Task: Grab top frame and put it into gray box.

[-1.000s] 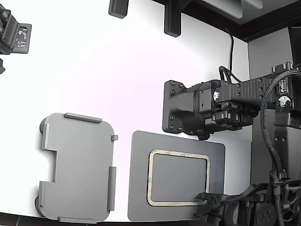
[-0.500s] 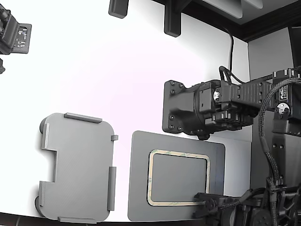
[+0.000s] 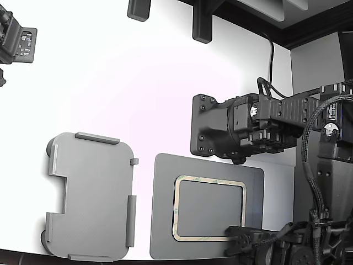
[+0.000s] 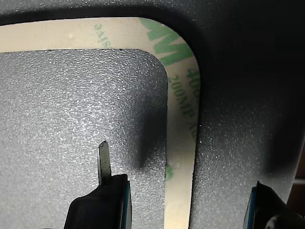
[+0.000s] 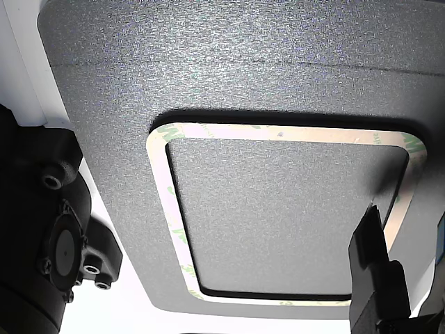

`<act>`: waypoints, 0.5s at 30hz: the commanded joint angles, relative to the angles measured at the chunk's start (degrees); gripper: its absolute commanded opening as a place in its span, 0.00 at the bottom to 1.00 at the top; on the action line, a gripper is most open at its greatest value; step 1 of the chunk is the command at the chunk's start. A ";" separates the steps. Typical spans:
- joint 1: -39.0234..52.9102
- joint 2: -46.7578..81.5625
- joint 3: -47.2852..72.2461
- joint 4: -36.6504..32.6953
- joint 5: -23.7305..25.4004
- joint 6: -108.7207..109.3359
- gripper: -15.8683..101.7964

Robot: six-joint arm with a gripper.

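Observation:
The top frame (image 3: 209, 180) is a thin tan ring with green print, lying flat on a dark gray pad (image 3: 165, 221). It also shows in the wrist view (image 4: 183, 119) and the other view (image 5: 161, 181). The gray box (image 3: 88, 196) is a light gray tray at the exterior view's left, with nothing in it. My gripper (image 3: 238, 232) is low over the frame's corner nearest the exterior view's lower right. In the wrist view my gripper (image 4: 183, 193) is open. One finger with a thin blade (image 4: 104, 162) stands inside the ring, the other finger (image 4: 267, 207) outside it.
A second arm (image 3: 276, 121) at the exterior view's right holds a black plate (image 3: 209, 127) just behind the pad. Black fixtures (image 3: 201, 25) stand at the table's far edge. Cables (image 3: 317, 182) hang at the right.
My arm and its cables at the exterior view's lower right have shifted slightly. The frame, pad, tray and second arm have not moved.

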 commanded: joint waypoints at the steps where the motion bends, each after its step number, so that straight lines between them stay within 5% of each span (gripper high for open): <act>1: -1.58 0.97 -1.05 0.18 -0.26 0.09 0.98; 15: -2.90 -1.58 -4.39 2.20 -0.97 1.32 0.89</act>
